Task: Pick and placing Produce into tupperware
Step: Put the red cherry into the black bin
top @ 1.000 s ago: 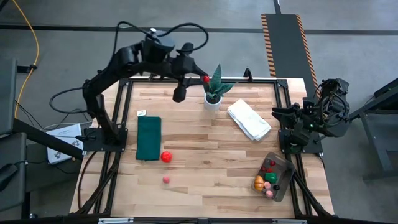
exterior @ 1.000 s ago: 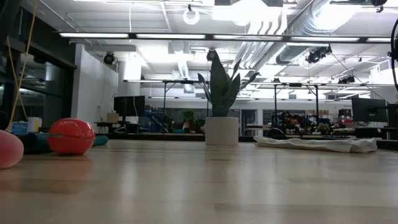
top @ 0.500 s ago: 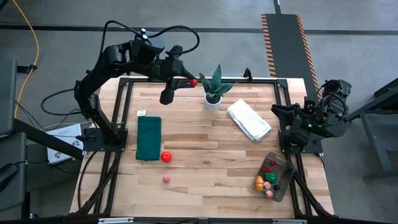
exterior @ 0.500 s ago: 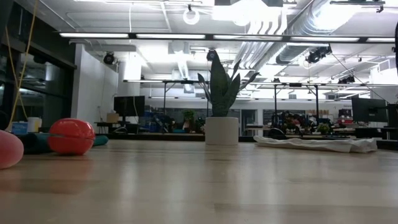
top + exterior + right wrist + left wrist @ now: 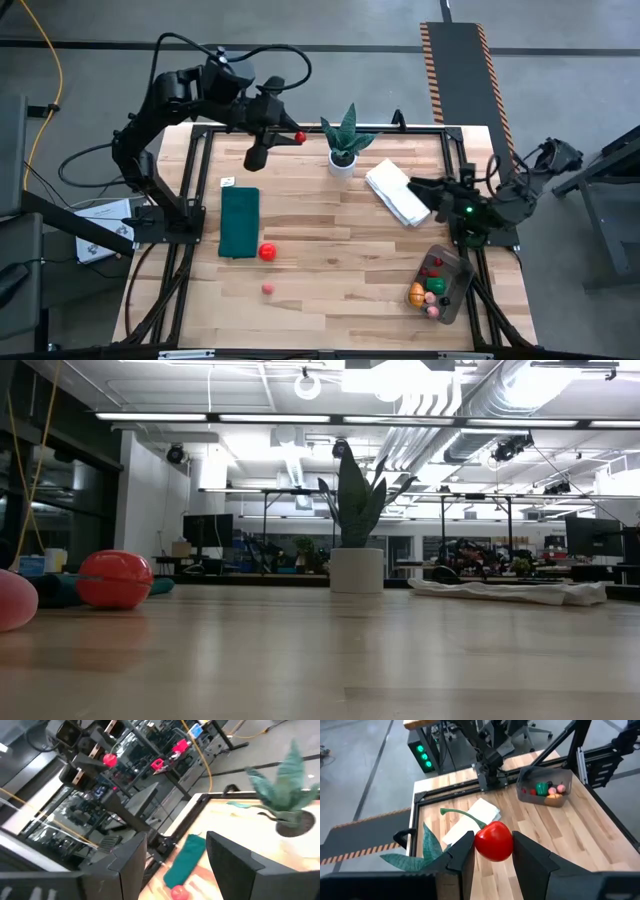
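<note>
The left gripper (image 5: 297,137) is clamped on a red tomato (image 5: 493,841), held high above the worktop's far edge. Since a second ago that arm has swung away from the potted plant (image 5: 343,143), carrying the tomato toward the far left corner; earlier it hung right beside the leaves, now it is clear of them.

The right gripper (image 5: 420,184) has come in from the right edge and now reaches over the folded white cloth (image 5: 399,192), fingers parted, nothing between them.

The tupperware (image 5: 447,293) sits at the near right corner with several pieces of produce (image 5: 426,285) inside, unchanged. A red fruit (image 5: 267,252) lies touching the near corner of the dark green mat (image 5: 239,221), and a small pink fruit (image 5: 268,289) lies near it toward the near edge; neither has moved.
</note>
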Controlling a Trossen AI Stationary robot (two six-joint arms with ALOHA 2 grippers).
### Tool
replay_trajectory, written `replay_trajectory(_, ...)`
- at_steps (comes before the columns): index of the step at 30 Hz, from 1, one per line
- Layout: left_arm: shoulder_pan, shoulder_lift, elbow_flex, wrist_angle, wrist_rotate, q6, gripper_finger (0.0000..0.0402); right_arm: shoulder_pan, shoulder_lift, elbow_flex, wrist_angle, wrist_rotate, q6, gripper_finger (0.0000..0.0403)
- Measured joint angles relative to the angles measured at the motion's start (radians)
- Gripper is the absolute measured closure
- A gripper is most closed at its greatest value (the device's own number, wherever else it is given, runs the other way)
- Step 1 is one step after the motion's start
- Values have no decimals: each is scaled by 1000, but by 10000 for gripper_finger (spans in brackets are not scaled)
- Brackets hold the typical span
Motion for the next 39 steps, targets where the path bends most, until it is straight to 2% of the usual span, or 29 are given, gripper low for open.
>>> replay_trajectory(8, 2, -53, 0, -48, -8, 0, 293, -207, 140, 0, 328, -278, -140, 206)
replay_trajectory(14, 2, -97, 0, -104, -10, -8, 293, -336, 264, 0, 503, -497, -124, 206)
replay_trajectory(20, 2, -155, -31, -119, -9, -12, 293, -421, 402, 0, 690, -666, -82, 206)
replay_trajectory(23, 2, -169, -58, -120, 7, -20, 293, -448, 468, 0, 812, -724, -75, 206)
replay_trajectory(27, 0, -170, -144, -94, 77, -43, 293, -477, 534, 0, 913, -779, -38, 206)
replay_trajectory(34, -71, -165, -362, 44, 105, -64, 293, -488, 571, 0, 935, -789, -19, 206)
replay_trajectory(39, -132, -166, -483, 213, 99, -64, 293, -488, 571, 0, 936, -789, -18, 206)
